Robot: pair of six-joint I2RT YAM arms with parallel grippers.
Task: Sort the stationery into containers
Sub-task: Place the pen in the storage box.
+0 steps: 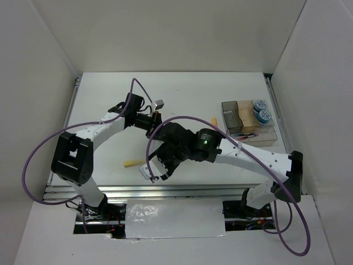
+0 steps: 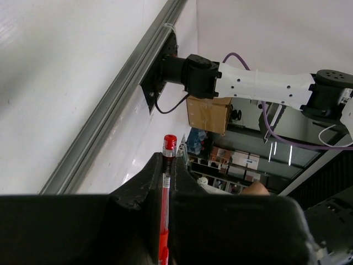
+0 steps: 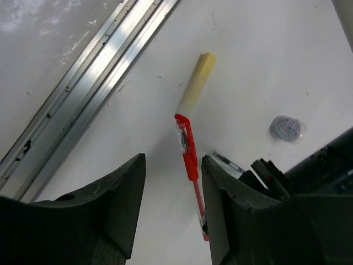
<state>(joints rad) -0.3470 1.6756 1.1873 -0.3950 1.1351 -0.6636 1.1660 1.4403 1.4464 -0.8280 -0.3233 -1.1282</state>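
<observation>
Leftmost, the left gripper [image 2: 167, 161] is pressed together on a thin red plastic pen [image 2: 169, 144]. It pinches the barrel, and the capped end pokes out past the fingertips.

Next, near the front edge of the white table [image 1: 193, 88], a stubby yellow highlighter [image 1: 133, 163] lies flat, just left of the right gripper [image 3: 172, 165]. That gripper's fingers are spread and hold nothing.

Below them the left gripper holds up the same red pen [image 3: 190, 157], inside the gap but closer to the right finger. Its long axis runs nearly in line with the fingers, and its far end reaches the highlighter's end in my view; I cannot tell whether they touch. Closing would therefore squeeze across the pen's thin width, which I judge a sound grip. The off-centre position is what needs care.

A grey-patterned round tape roll [image 3: 285, 128] sits apart, to that pen's right. Further right, a stubby orange highlighter [image 1: 214, 121] lies near the clear brownish rectangular plastic box with inner compartments [image 1: 229, 113] at the table's right side. Two blue round tape rolls [image 1: 260, 105] are already in its far right corner.

The box is well apart from the pen and on the side of the right arm's base, so that arm looks better placed for the carry.
</observation>
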